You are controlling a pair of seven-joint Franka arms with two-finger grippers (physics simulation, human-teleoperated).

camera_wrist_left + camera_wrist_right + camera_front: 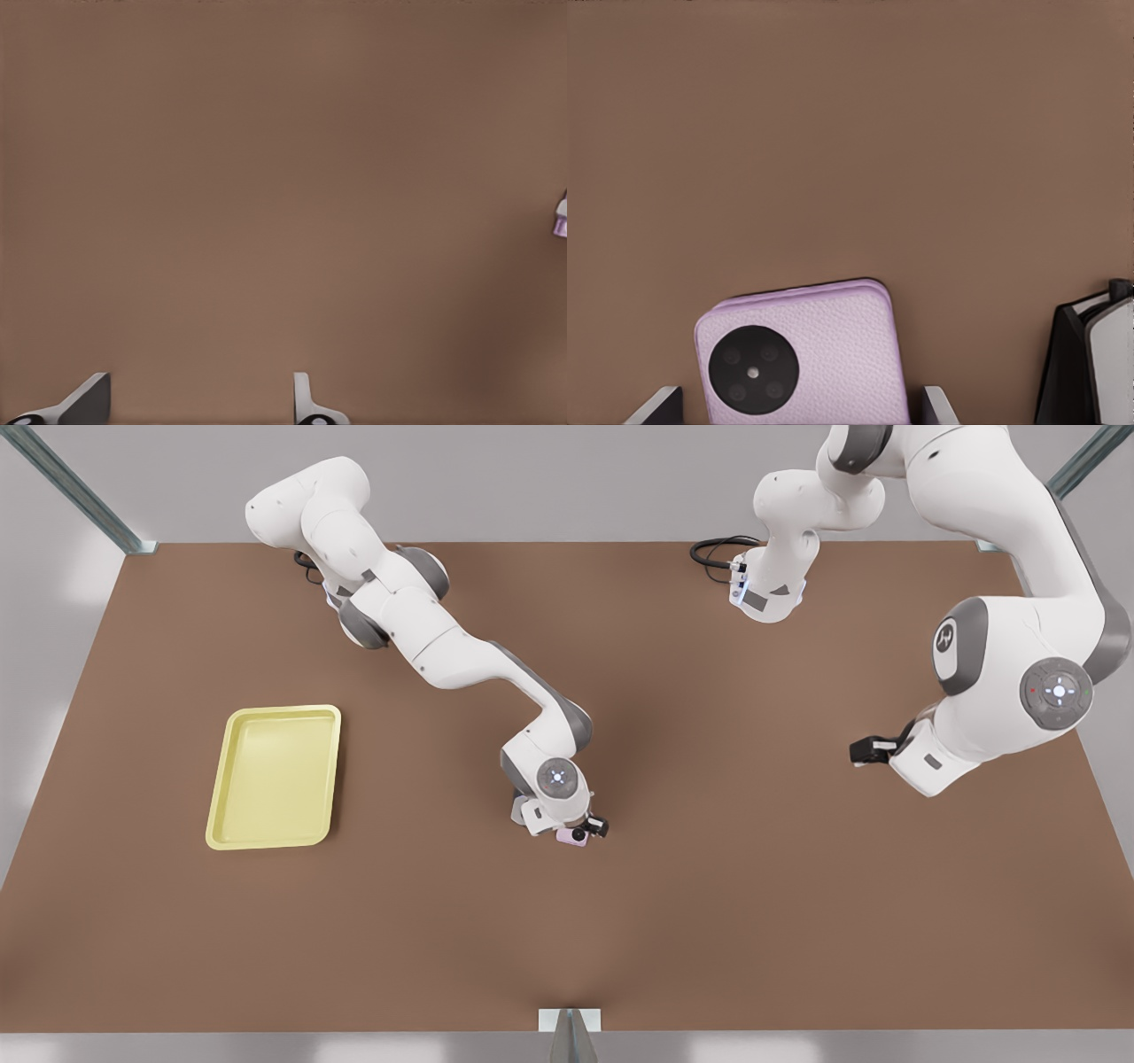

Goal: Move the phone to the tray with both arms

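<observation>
A pale yellow rectangular tray [273, 777] lies bare on the brown table [709, 903], well apart from both end effectors. Nearer the middle, the right end effector [580, 830] straddles the pale-pink phone [804, 354], its fingers [937, 409] flanking the case; whether they pinch cannot be told. Off to the front view's right, the left end effector [858, 751] hangs spread, holding nothing.

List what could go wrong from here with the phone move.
1. The right gripper brackets the phone with its fingers either side; the grip may be shallow, so it could slip when lifted.
2. The tray lies well off toward the front view's left, a long carry.
3. The left gripper waits open over bare table, so a handover may misalign.
</observation>
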